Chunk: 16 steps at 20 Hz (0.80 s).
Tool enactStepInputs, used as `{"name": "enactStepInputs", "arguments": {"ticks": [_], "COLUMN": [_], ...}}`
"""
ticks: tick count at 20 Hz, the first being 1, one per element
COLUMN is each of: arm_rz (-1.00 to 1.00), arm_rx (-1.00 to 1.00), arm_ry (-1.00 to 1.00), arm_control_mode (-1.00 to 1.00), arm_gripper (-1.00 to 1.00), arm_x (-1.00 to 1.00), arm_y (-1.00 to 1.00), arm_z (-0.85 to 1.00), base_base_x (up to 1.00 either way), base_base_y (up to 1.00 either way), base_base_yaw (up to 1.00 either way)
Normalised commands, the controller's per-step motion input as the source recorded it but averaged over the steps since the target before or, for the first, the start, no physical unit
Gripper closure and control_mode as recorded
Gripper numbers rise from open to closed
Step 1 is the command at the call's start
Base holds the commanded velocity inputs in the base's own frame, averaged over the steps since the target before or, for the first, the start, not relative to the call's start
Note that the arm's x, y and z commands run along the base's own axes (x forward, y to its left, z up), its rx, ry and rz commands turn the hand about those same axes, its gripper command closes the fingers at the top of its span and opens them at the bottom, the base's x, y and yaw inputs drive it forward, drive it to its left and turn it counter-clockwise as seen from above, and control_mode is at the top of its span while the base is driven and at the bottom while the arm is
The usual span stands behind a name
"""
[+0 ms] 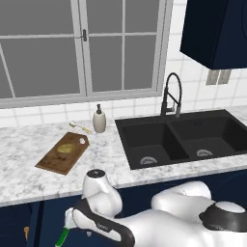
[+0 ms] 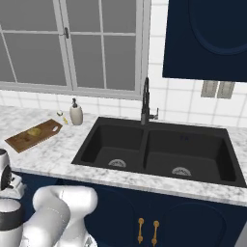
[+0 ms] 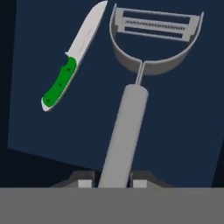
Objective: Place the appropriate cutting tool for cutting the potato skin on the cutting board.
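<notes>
Down below the counter edge, the gripper (image 3: 113, 183) has its two finger tips pressed against either side of the peeler (image 3: 131, 109), pinching the lower end of its slim grey handle. Its forked head points away from the hand, the slotted blade strip lying across the top of the hand view. Beside it, apart from it and untouched, the green-handled knife (image 3: 72, 59) lies on the same dark blue floor (image 3: 183, 131), which looks like the inside of a drawer, though its walls are too dark to make out.

Up on the marble counter (image 1: 106, 154), the cutting board (image 1: 53, 161) lies left of the black double sink (image 1: 185, 137), with the potato (image 1: 65, 148) resting on it near its middle. A soap dispenser (image 1: 99, 119) stands just behind the board, by the window.

As I judge it, the right tool is chosen and the grip looks made or nearly so. Lifting the peeler clear, carrying it up to the counter and setting it on a bare part of the board beside the potato are all left to do. Both sink basins look empty apart from their drains.
</notes>
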Motion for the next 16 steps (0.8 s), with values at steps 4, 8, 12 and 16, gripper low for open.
{"name": "enactStepInputs", "arguments": {"ticks": [4,8,12,16], "arm_rz": [0.00,0.00,0.00,0.00], "arm_rx": [-0.05,-0.07,-0.09,-0.12], "arm_ry": [0.09,0.07,0.01,-0.01], "arm_control_mode": [-1.00,-1.00,-1.00,-1.00], "arm_gripper": [1.00,1.00,1.00,1.00], "arm_x": [-0.76,-0.73,-0.71,-0.56], "arm_y": [0.04,0.00,0.00,0.00], "arm_z": [1.00,0.87,0.98,1.00], "base_base_x": [0.00,0.00,0.00,0.00], "base_base_y": [0.00,0.00,0.00,0.00], "base_base_yaw": [0.00,0.00,0.00,0.00]}}
